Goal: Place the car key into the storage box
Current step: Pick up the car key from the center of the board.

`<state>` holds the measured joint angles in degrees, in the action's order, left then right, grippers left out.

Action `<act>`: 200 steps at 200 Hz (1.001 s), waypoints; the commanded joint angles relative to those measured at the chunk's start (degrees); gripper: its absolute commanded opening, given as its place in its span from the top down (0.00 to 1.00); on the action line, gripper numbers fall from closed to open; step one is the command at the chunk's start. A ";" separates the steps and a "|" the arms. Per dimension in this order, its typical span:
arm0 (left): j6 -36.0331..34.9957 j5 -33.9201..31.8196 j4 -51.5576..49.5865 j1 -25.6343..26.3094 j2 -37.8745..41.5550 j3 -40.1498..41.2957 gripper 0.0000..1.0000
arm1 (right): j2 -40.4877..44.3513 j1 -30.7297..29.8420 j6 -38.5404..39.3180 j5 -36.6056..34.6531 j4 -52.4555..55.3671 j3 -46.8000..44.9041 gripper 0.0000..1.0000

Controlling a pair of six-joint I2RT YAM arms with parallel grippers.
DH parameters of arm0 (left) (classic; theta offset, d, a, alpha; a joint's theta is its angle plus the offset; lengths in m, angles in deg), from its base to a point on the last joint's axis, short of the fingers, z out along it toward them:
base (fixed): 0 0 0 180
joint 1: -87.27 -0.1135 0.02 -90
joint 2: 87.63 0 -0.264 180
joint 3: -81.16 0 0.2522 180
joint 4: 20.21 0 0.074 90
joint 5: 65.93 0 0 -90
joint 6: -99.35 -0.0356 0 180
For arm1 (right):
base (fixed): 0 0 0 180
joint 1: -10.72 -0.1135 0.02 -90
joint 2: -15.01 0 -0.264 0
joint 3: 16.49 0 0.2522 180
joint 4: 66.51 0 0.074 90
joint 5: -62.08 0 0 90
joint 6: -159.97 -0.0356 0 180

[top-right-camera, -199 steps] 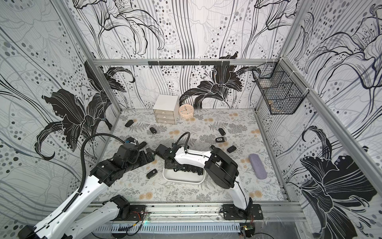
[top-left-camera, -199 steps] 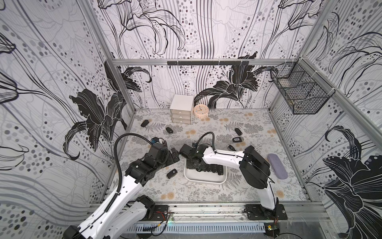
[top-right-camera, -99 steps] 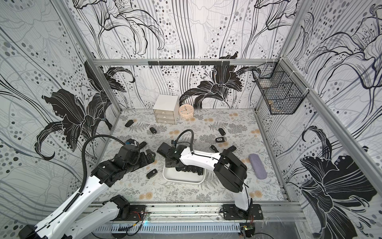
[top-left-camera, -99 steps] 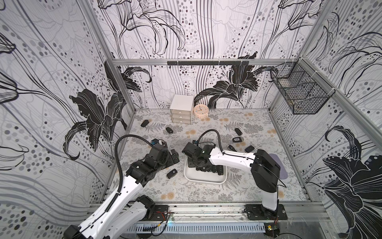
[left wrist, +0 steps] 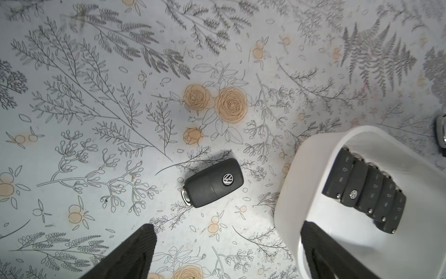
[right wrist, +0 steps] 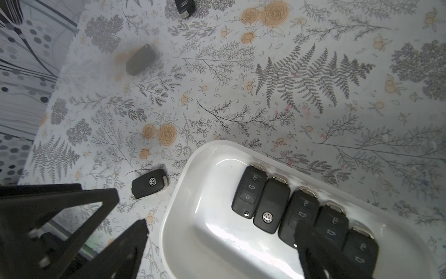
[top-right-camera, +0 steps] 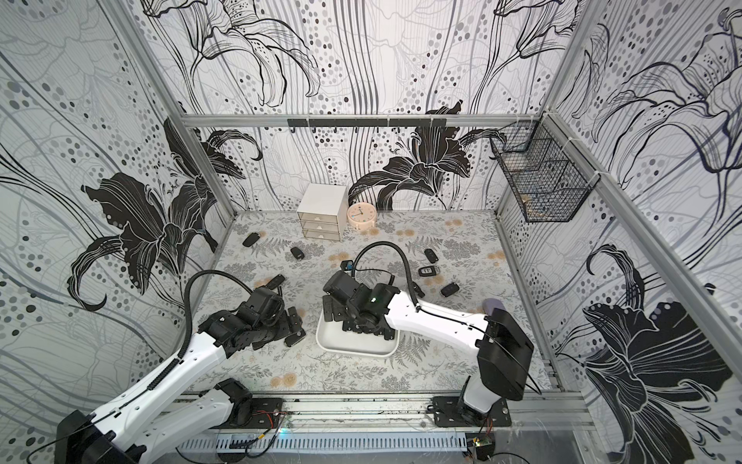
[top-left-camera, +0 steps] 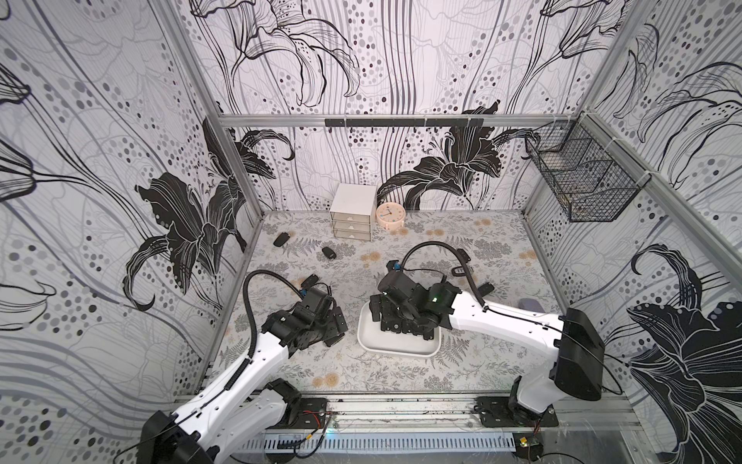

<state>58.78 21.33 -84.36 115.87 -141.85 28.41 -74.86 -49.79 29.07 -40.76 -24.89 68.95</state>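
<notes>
My finger covers part of the key row (fob near tabletop's left edge blurred, Audi key cropped).

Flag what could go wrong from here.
The left gripper has one of its fingers over the storage box rim; lowering onto the loose car key may clip the rim and shift the box.
One of the open right gripper fingers overlaps the row of keys inside; a low retreat could drag one out.

Five keys rowed in storage box beneath right gripper; car key outside it, just ahead of left gripper
</notes>
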 commanded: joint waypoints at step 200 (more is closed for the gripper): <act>1.86 -3.76 6.33 5.08 -26.88 0.12 0.19 | 17.78 7.01 14.10 11.18 -9.93 -14.95 0.00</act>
<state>61.19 19.47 -80.47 121.45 -166.00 29.79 -58.14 -43.15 41.37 -30.45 -34.86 54.02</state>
